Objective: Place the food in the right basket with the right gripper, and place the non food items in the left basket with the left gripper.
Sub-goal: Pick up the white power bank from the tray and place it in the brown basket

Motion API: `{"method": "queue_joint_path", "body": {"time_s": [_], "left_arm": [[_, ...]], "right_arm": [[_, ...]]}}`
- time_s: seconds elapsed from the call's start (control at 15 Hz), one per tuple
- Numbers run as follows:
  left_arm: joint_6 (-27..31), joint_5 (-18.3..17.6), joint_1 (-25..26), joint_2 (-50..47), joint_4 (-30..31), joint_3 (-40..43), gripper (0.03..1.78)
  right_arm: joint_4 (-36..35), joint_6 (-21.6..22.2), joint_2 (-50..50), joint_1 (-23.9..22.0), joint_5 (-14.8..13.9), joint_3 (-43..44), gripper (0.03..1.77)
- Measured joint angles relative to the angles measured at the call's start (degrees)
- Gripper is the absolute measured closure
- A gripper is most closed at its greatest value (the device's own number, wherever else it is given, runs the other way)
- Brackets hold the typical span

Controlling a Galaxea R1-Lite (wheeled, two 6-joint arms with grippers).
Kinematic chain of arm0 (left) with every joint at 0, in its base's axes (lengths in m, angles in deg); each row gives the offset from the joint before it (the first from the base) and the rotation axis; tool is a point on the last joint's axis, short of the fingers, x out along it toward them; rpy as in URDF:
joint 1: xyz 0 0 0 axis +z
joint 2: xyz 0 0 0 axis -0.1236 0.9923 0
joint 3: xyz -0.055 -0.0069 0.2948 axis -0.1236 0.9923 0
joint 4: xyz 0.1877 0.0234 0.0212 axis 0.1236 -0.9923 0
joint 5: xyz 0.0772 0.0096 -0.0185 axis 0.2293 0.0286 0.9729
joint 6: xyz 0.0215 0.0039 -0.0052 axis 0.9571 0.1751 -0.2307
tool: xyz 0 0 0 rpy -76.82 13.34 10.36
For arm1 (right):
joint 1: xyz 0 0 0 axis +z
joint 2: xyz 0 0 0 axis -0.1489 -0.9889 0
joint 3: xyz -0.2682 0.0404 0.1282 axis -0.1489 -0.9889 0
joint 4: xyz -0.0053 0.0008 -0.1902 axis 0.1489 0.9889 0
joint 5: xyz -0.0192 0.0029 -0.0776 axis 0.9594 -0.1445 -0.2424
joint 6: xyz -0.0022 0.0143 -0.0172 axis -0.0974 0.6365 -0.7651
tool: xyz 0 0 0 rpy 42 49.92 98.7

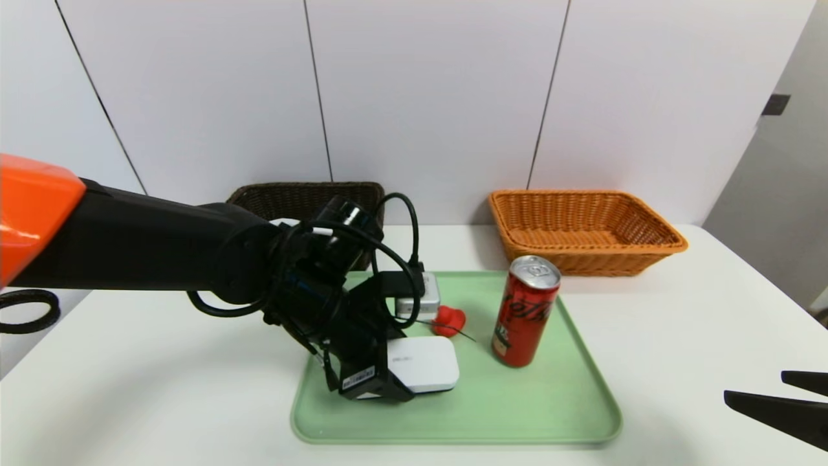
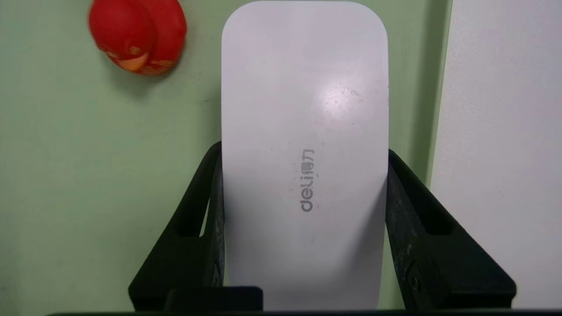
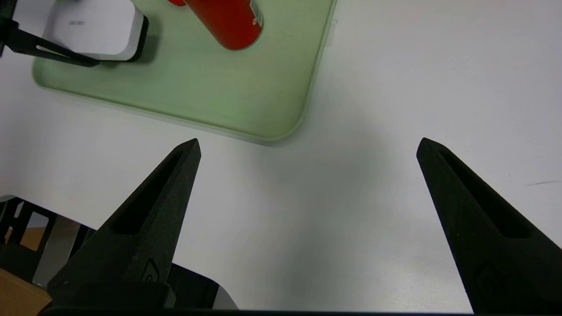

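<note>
We're looking down on the white table point(image 1: 679, 336), filling the lower half of the head view. On it, low and centre, sits the green tray point(image 1: 550, 414), which gathers everything to be sorted. Up behind it, centre-right, the orange right basket point(image 1: 585, 230) waits open-mouthed for the can. The dark left basket point(image 1: 304, 197) sits centre-left, mostly hidden behind our left arm, so we can't see what lies inside.

The left tool point(image 2: 303, 228) is over the tray's lower-left part, its fingers point(image 2: 408, 245) pinched on both long sides of the flat white box point(image 2: 303, 131), a sideways hold that suits so thin a thing. Whether the box is off the tray yet, we can't quite say; in the right wrist view it does throw a shadow under it.

The red drink can point(image 1: 525, 310) stands upright right of centre on the tray, apart from the box, untouched. Its top is cut off in the right wrist view.

The right tool point(image 3: 307, 149) hangs spread wide over bare table, holding nothing, at the lower-right corner of the head view.

Smallest, the red rubber duck point(image 1: 449, 321) sits mid-tray between arm and can, partly screened by the wrist. We see no round ribbed disc; a pale patch by the left basket is too masked to name.
</note>
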Motion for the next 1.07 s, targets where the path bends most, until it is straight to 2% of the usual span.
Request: {"method": "queue_joint_path", "body": {"time_s": [0.13,0.33,0.47,1.07], "left_arm": [[-3.0,1.4,0.1,-2.7,2.5,-0.2,0.8],[-12.4,8.2,0.1,-5.5,7.3,-2.4,0.8],[-18.2,9.4,0.8,-6.6,7.7,-6.0,0.8],[-21.3,9.7,14.1,-4.2,7.0,-18.4,0.8]], "right_arm": [[0.0,0.0,0.1,0.0,0.0,0.0,0.1],[0.0,0.0,0.3,0.0,0.1,0.0,0.1],[0.1,0.0,0.6,0.0,0.1,0.0,0.1],[0.0,0.0,0.8,0.0,0.1,-0.8,0.1]]}}
